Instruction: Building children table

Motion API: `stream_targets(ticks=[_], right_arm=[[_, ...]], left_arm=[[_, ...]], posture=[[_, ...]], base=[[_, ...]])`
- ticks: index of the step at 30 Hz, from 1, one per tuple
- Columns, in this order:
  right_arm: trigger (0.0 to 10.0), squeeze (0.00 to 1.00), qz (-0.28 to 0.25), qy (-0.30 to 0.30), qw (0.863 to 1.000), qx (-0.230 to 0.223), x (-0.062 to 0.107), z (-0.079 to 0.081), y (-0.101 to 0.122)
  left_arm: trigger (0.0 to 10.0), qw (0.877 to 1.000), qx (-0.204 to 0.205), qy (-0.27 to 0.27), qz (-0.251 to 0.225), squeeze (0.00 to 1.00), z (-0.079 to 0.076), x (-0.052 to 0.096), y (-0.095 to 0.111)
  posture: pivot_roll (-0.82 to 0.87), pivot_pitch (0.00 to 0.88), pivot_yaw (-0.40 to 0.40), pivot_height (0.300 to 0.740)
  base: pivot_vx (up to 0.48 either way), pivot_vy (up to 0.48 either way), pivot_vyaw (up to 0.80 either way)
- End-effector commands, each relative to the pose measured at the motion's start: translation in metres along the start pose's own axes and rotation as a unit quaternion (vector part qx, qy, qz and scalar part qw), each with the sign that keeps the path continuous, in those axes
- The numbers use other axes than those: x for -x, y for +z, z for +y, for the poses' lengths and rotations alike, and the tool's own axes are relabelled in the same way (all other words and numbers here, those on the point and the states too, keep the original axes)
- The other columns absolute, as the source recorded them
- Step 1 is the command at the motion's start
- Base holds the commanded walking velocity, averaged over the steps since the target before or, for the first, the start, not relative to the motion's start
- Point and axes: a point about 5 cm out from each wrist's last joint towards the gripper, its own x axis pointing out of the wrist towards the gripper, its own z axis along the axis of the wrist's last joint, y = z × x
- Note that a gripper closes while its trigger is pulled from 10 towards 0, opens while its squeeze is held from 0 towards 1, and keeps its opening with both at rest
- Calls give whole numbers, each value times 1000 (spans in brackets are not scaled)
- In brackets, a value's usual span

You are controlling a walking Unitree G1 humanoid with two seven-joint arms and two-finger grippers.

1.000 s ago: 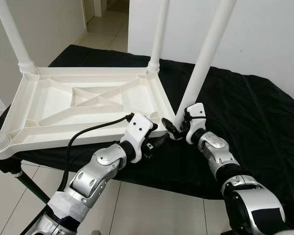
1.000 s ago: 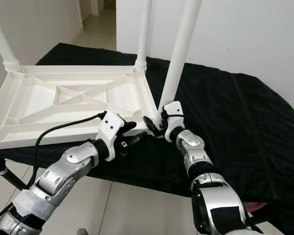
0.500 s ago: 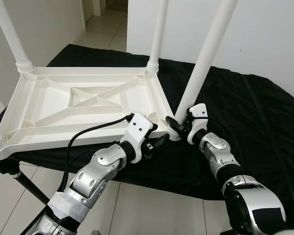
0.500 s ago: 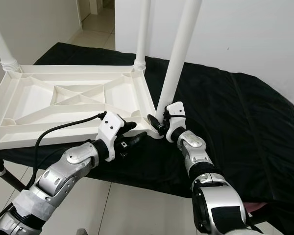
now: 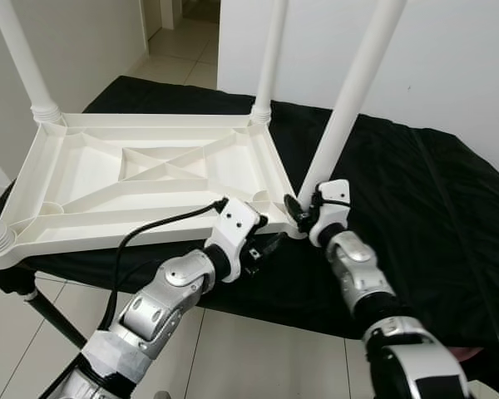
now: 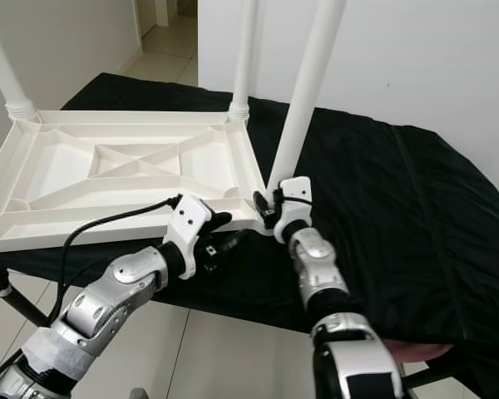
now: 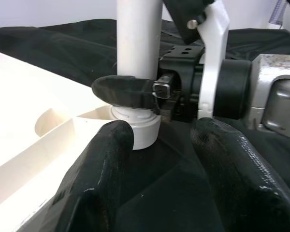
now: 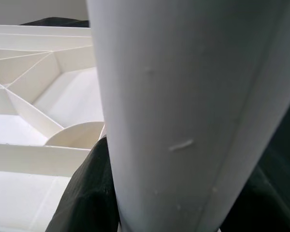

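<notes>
Black cloth (image 5: 416, 208) covers the low platform before a white wall, with pale tiled floor beyond. On it, in the left eye view, lies the white plastic table top (image 5: 150, 179) upside down, its ribbed underside facing up and round legs standing in its corners. At the near right corner the right gripper (image 5: 298, 213) reaches forward from a bent silver arm and clamps the base of the leaning leg (image 5: 349, 100), a smooth matte tube. The left gripper (image 5: 270, 245) stretches out just in front of the table's near edge, a black cable (image 5: 162, 223) trailing from its wrist.

From the right eye view the same leg (image 6: 303, 108) tilts away to the right.

Seen from the left wrist, rubbery black fingers (image 7: 104, 179) stand apart, empty, before the leg's ribbed collar (image 7: 135, 123).

Close up in the right wrist view, the leg (image 8: 193, 111) shows faint scuffs, a dark finger (image 8: 89, 193) pressed against it.
</notes>
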Motion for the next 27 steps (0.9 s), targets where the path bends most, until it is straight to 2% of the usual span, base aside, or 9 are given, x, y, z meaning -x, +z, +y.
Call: stream_targets(ticks=[1,3,10,14,18,19,21,22,27], right_arm=[[10000,0,33,-51,998,-20,8,4,-15],[10000,0,28,-94,995,-24,12,12,-16],[10000,0,18,-161,986,-28,19,23,-10],[10000,0,5,-138,990,-34,19,35,-3],[10000,0,-4,-124,992,-38,20,34,1],[10000,867,-14,-118,992,-35,21,32,4],[10000,867,-20,-114,993,-32,21,30,7],[10000,1000,-24,-108,993,-36,22,28,9],[10000,1000,-40,-77,996,-36,28,18,13]], left_arm=[[10000,997,-4,-78,-4,0,-12,1,2],[10000,997,-4,-80,-3,0,-12,1,2],[10000,997,-4,-81,-2,0,-13,1,1],[10000,997,-4,-82,-2,0,-13,1,1],[10000,997,-4,-82,-2,0,-13,0,0],[10000,997,-5,-82,-1,0,-13,0,0],[10000,997,-5,-82,-1,0,-13,1,0],[10000,997,-5,-82,-1,0,-13,1,0],[10000,997,-5,-82,-2,0,-14,1,0]], posture=[[-31,0,-82,740],[-31,0,-82,740],[-28,0,-87,740],[-27,0,-89,740],[-29,0,-88,740],[-29,0,-88,740],[-29,0,-88,740],[-29,0,-88,740],[-28,0,-90,740]], base=[[0,0,0],[0,0,0],[0,0,0],[0,0,0],[0,0,0],[0,0,0],[0,0,0],[0,0,0],[0,0,0]])
